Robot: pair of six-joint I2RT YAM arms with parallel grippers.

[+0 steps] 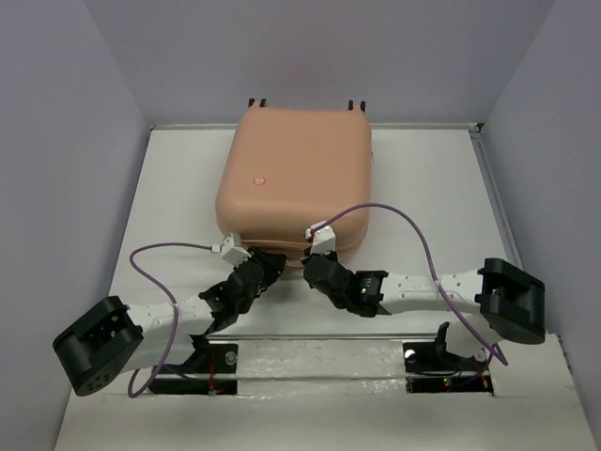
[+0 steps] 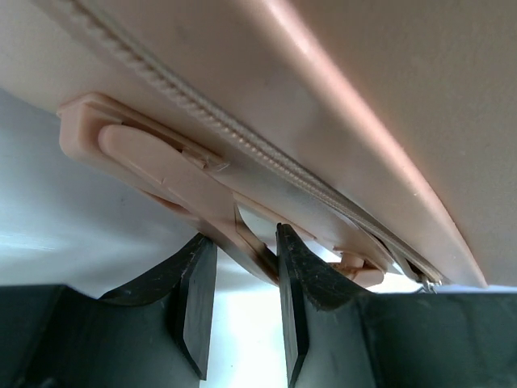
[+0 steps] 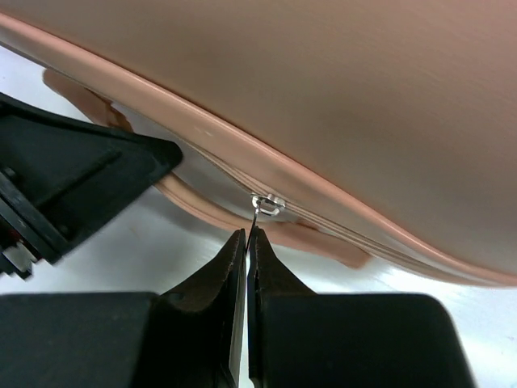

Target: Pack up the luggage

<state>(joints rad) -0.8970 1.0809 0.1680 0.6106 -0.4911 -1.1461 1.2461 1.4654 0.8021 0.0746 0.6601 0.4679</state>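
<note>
Closed peach-pink hard-shell rounded-square suitcase (image 1: pixel 293 178) laid flat on the white table (image 1: pixel 423 188), just ahead of both grippers.
Its peach plastic carry handle (image 2: pixel 161 166) is clamped by the left gripper (image 2: pixel 242 242); the small silver zipper pull (image 3: pixel 260 207) is pinched by the right gripper (image 3: pixel 246 234).
</note>
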